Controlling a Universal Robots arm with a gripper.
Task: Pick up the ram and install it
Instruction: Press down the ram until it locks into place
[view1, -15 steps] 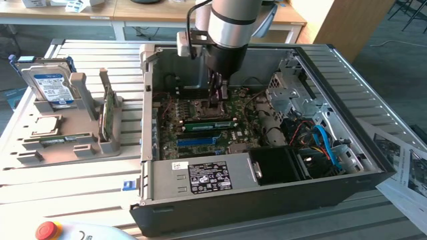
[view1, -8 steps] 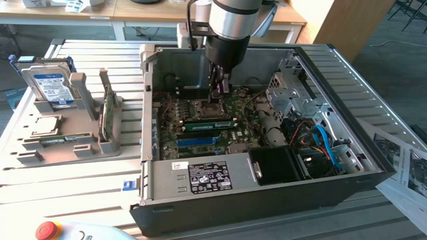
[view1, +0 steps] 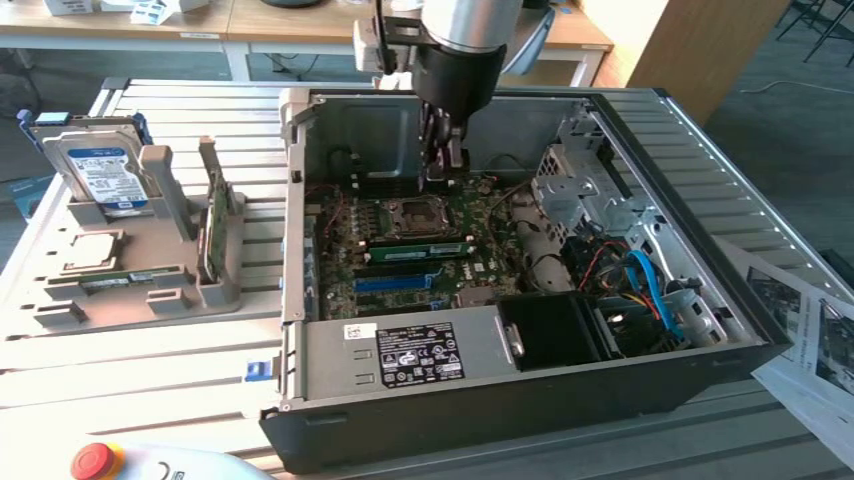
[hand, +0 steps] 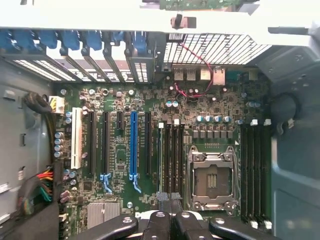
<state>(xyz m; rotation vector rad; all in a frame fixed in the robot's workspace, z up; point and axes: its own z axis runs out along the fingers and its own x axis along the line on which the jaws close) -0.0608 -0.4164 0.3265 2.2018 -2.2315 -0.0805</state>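
Arm is seen coming down near-vertical from the exterior view's top, silver wrist segment above a black one. Pincer (view1: 442, 160) is pointed straight down, fingers (hand: 159, 226) pressed together with no gap visible between the tips. Nothing is seen held. Black linkage arms are splayed either side of the fingers.

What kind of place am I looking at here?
Probably a lab or workshop for computer assembly. An opened computer case lies on a slatted metal table, a grey parts holder carries a hard drive, and office desks stand behind.
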